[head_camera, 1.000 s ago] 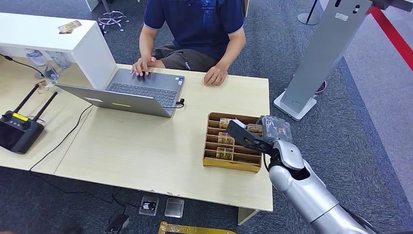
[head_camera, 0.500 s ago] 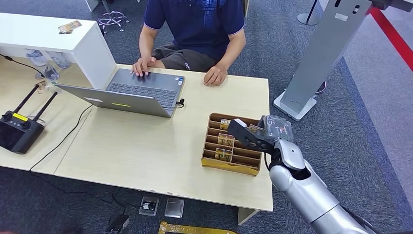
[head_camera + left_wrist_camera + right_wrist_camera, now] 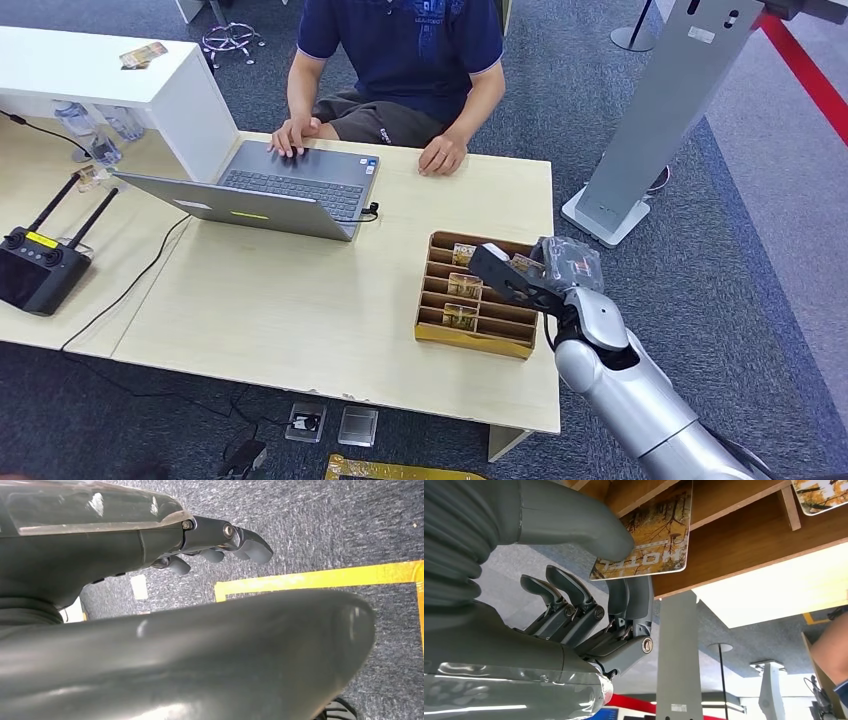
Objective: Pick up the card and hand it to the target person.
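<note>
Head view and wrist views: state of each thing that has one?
Right hand: pinches a card, thumb on its face, fingers behind.
Card: held, still at the wooden tray.
Left hand: holds nothing, fingers curled, hanging over the floor.
Wooden tray: on the table, cards upright in slots.
Laptop: open.

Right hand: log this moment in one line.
right hand pinches card at wooden tray | left hand holds nothing | person seated at laptop
</note>
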Robot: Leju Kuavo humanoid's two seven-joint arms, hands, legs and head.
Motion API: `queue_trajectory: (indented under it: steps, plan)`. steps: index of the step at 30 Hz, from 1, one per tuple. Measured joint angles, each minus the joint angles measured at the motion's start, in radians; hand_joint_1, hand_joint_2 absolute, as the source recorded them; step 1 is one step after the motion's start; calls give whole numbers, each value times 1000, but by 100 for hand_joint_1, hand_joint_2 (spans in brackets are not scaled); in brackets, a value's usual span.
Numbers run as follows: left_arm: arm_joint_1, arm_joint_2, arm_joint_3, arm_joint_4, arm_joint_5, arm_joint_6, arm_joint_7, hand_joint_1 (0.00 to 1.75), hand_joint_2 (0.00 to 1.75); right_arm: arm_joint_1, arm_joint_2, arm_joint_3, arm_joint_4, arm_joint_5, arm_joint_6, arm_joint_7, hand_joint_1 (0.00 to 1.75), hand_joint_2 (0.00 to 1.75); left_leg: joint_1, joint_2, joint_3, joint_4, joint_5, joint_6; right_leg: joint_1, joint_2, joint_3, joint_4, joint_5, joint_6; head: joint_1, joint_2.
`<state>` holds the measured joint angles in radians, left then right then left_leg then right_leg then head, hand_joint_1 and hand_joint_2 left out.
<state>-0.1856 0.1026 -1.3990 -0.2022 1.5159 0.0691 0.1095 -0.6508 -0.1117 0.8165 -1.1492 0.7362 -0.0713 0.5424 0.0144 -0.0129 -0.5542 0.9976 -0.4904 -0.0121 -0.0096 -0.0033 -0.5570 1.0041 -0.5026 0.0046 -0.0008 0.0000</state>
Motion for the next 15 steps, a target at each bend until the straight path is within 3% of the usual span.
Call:
queue_trajectory:
  steps: [6, 15]
  plan:
    - [7, 0, 0, 0, 15, 7, -11, 0, 0, 10, -1, -3, -56, 23, -15, 0, 173, 175, 0, 0, 0, 0, 0, 0, 0, 0, 0, 0, 0, 0, 0, 0]
    - [23, 2, 0, 0, 30, 7, -25, 0, 0, 23, -23, -30, -280, 61, -26, 16, 173, 175, 0, 0, 0, 0, 0, 0, 0, 0, 0, 0, 0, 0, 0, 0]
